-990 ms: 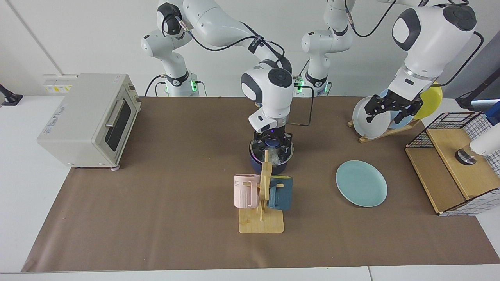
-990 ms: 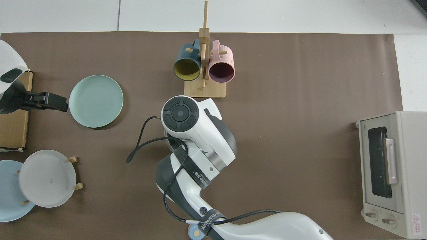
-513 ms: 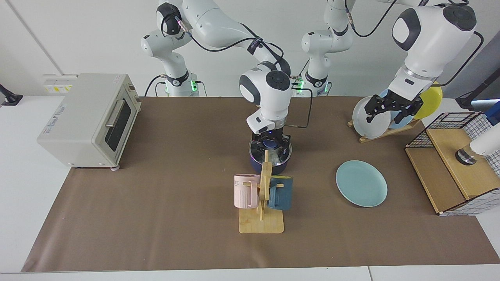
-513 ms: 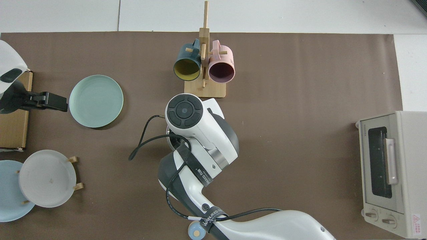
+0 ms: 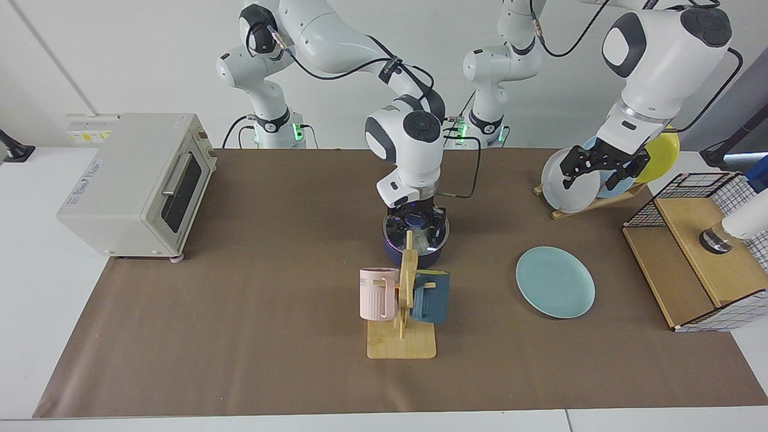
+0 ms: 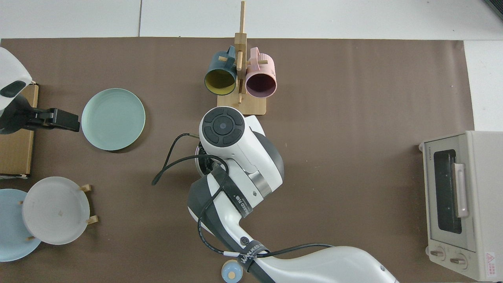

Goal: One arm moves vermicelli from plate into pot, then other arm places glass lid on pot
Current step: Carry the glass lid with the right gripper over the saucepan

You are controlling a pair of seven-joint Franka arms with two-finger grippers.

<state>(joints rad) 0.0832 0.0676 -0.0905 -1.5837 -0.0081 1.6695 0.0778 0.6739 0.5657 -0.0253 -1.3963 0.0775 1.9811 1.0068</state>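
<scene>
While my right gripper (image 5: 414, 217) hangs directly over the small dark navy saucepan (image 5: 414, 255) at the middle of the brown table mat (image 5: 270, 336), its fingers sit at the blue knob of the round clear glass lid (image 5: 416, 231), and I cannot tell whether they are clamped on it or parted. That lid lies on the saucepan's rim. Through the glass a pale patch shows inside, likely the white vermicelli bundle (image 5: 423, 241), though the wooden mug rack (image 5: 403, 336) partly blocks it. From above, my right arm covers nearly all of the saucepan; only the left edge of its rim and lid peeks out. My left gripper (image 5: 603, 170) waits in the air before the upright white plate (image 5: 567, 183) in the plate stand, fingers spread and holding nothing. The pale teal dinner plate (image 5: 555, 282) lies flat and bare, well apart from the saucepan.
</scene>
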